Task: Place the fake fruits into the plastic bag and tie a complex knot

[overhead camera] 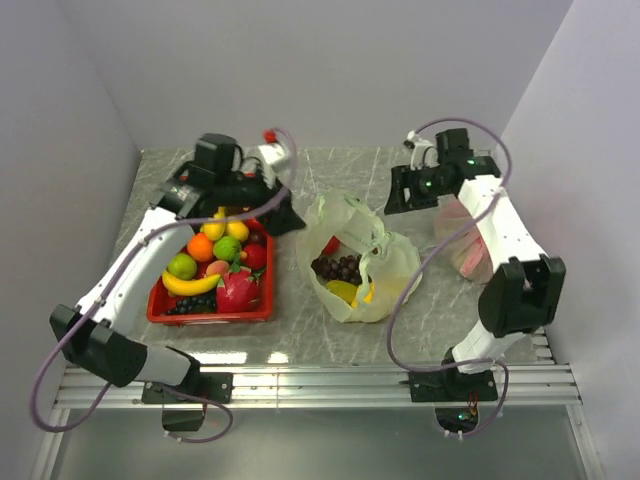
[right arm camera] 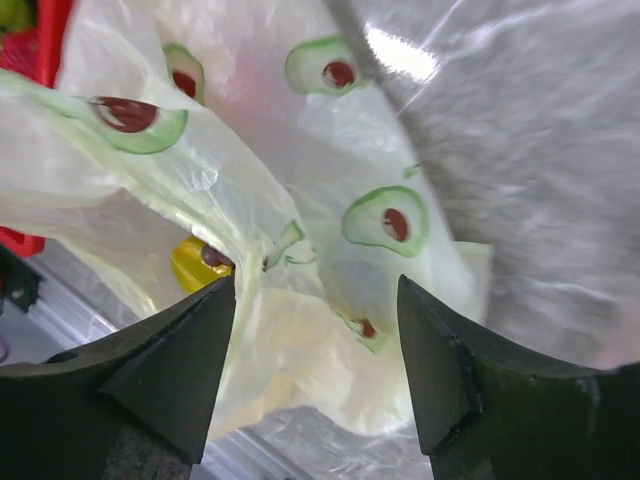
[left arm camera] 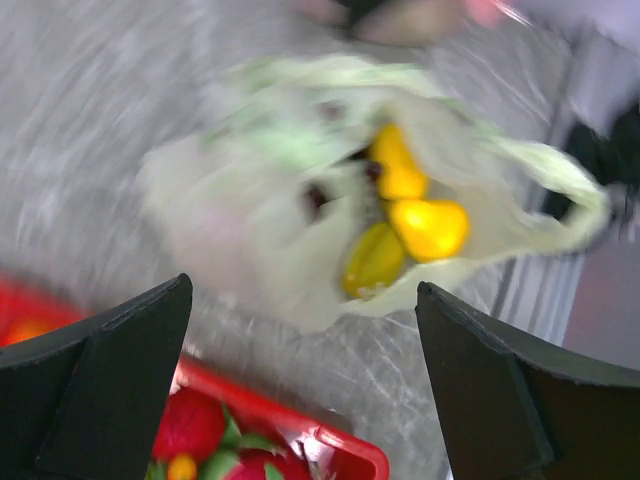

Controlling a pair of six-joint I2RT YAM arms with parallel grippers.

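- While the thin pale-green translucent plastic bag sits slumped near the middle of the grey marbled table, its mouth gapes upward and its handle loops lie loose, not yet tied.
- Small avocado motifs are printed on the film, which is creased and crumpled.
- A bunch of dark purple plastic grapes and glossy yellow mangoes lie inside the bag. One yellow piece also shows through the open mouth in the right wrist view.
- Just left of the bag stands a red plastic tray holding more fake fruits: an orange, a green lime, a yellow banana, a pink dragon fruit and a red apple.
- The left gripper hangs over the gap between tray and bag. Its jaws are spread wide with nothing between them, and its view is motion-blurred.
- The right gripper hovers above the bag's far right side with its jaws parted and no film pinched.
- A pink bag lies by the right wall, apart from the green one.
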